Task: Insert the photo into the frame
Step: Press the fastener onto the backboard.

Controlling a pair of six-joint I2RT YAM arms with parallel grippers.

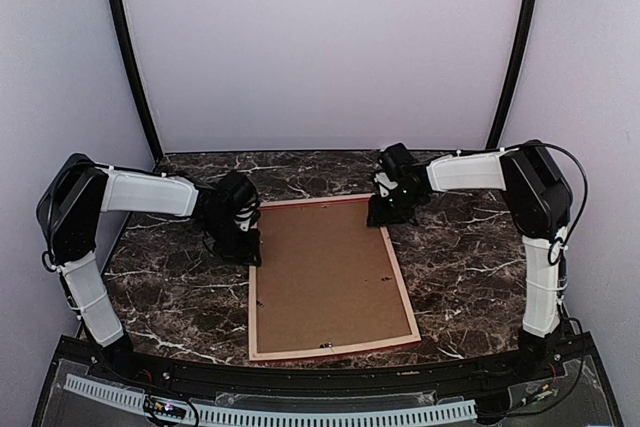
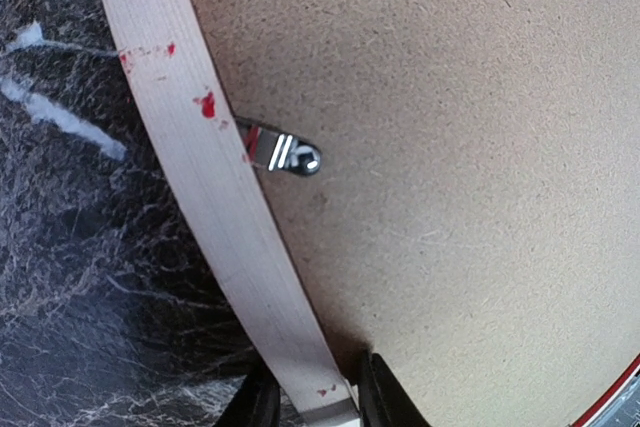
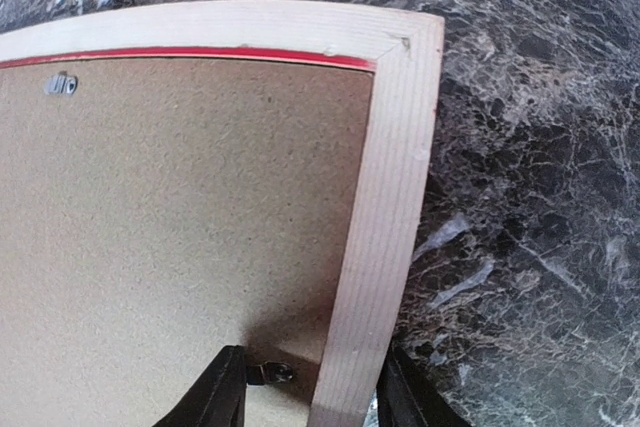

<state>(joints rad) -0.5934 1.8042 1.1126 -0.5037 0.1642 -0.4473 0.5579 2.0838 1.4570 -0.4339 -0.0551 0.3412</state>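
Note:
The frame (image 1: 252,302) lies face down on the marble table, pale wood back up, with a red inner lip. A plain brown backing board (image 1: 325,272) fills it. The photo is hidden. My left gripper (image 1: 248,247) is closed on the frame's left rail (image 2: 215,177), with one finger on each side of it (image 2: 312,402). My right gripper (image 1: 385,215) is open near the far right corner. Its fingers straddle the right rail (image 3: 385,197) and a small metal tab (image 3: 270,373), with the gripper (image 3: 312,392) low over them.
Another metal tab (image 2: 285,152) sits on the backing board (image 2: 450,197) by the left rail. A third tab (image 3: 60,84) sits near the far rail. Dark marble table (image 1: 460,257) surrounds the frame. White walls enclose the back and sides.

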